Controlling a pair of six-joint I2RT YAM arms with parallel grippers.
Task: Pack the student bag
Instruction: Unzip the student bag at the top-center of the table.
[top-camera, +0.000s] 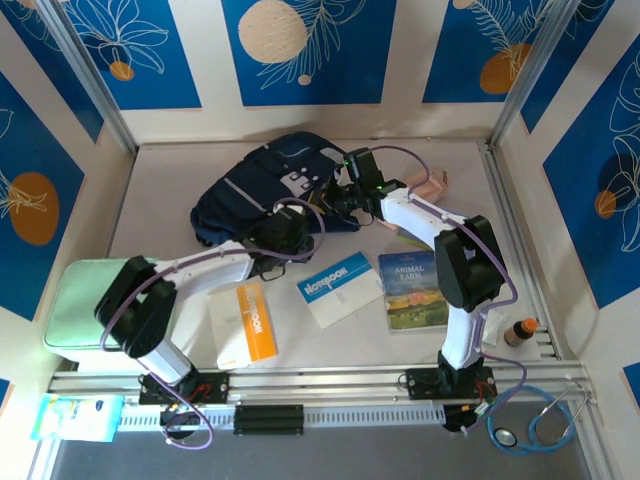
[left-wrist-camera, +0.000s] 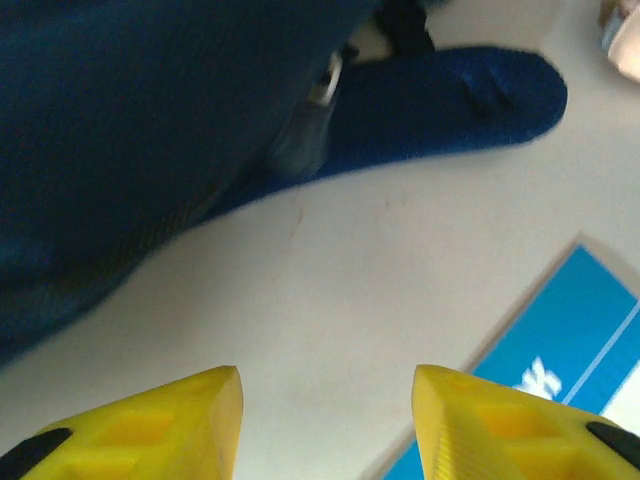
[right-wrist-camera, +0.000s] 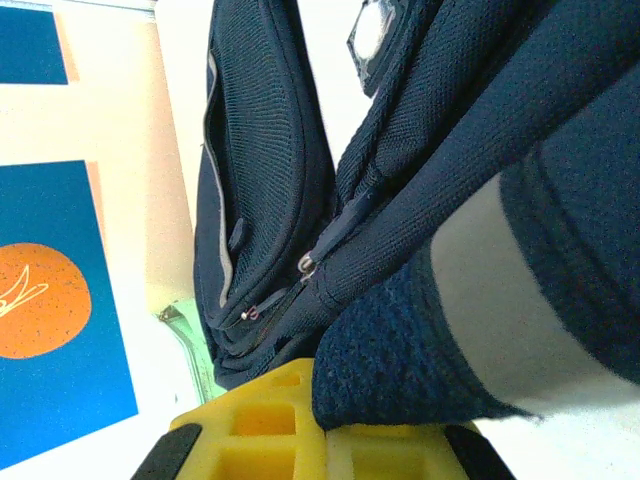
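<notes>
Left claw (left-wrist-camera: 328, 385): spread, empty, over the table (left-wrist-camera: 330, 270) just nearer than the student bag (top-camera: 265, 185). Right claw (right-wrist-camera: 330, 425): pinching navy fabric at the bag's right edge. Step, judged: opening the bag; next calls for catching the zipper pull (left-wrist-camera: 322, 85). Nearer than the bag, unpacked: orange notebook (top-camera: 247, 322), blue notebook (top-camera: 338, 288), Animal Farm book (top-camera: 413, 290). Right of the bag: pink pouch (top-camera: 430, 187), near the right claw; possible obstruction.
</notes>
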